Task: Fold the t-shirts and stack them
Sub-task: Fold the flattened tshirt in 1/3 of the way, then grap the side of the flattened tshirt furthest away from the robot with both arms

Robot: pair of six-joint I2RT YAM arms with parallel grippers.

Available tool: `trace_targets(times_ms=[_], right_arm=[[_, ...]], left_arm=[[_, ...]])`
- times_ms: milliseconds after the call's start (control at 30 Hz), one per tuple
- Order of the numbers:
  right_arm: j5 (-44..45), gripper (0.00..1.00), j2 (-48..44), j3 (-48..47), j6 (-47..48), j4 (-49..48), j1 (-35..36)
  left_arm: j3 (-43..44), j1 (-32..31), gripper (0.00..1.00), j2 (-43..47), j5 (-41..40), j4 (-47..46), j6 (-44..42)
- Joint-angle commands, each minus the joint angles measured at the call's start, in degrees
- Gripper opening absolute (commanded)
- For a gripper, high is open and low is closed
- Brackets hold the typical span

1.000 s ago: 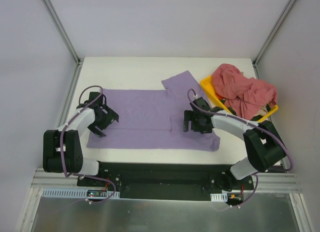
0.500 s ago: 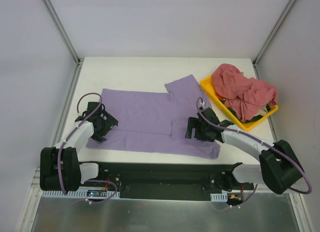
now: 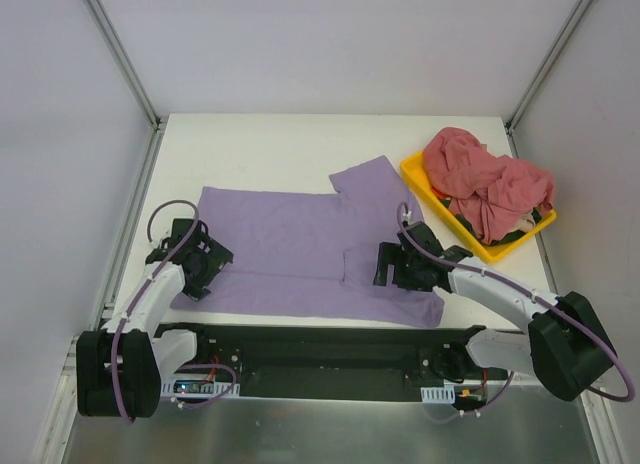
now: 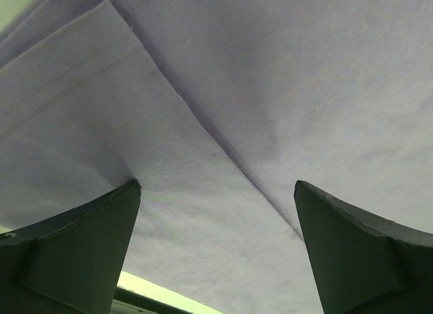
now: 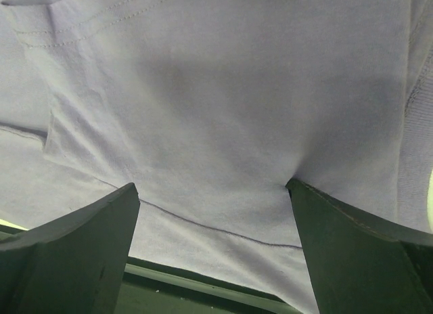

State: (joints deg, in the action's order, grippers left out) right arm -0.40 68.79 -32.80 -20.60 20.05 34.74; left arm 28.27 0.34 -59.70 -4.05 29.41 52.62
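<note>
Both arms had pulled back toward the near edge vs. a sec ago, and the lavender t-shirt [image 3: 290, 234] had slid nearer with them, its near hem now close to the table's near edge.

White table [image 3: 300, 144] carried everything. Lavender shirt lay spread flat across the middle, running left-right, one sleeve sticking out toward the far side at its right end. A crease ran left-right along its near part.

Pink-red t-shirts [image 3: 485, 184] sat in a crumpled heap at the far right, piled in the yellow tray [image 3: 418, 177] and spilling over its rim. The tray's near-left corner sat just beside the lavender sleeve; couldn't tell if they touched.

Left gripper [image 3: 205, 267] was on the shirt's left end, near side. Right gripper [image 3: 393, 271] was on the shirt's right part, near the sleeve seam. Well apart, w/ most of the shirt's width between them.

Left wrist cam: fingers [image 4: 74, 253] spread wide, nothing clamped, cloth filling the gap. Left fingertip pressed on a folded-over layer w/ double stitching; the cloth dimpled a bit there.

Right wrist cam: fingers [image 5: 358, 253] likewise wide apart, not gripping. Cloth puckered right at the right fingertip, so it was pressing on the fabric. A stitched hem crossed the top left of that view.
</note>
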Motion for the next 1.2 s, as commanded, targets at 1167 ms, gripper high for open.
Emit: trace_targets(times_ms=[1167], right_arm=[[1.2,0.96,28.1,-54.4,23.5,12.5,-10.1]], left_arm=[[42.0,5.5,0.99,-24.9,-8.9,16.6,-7.0]])
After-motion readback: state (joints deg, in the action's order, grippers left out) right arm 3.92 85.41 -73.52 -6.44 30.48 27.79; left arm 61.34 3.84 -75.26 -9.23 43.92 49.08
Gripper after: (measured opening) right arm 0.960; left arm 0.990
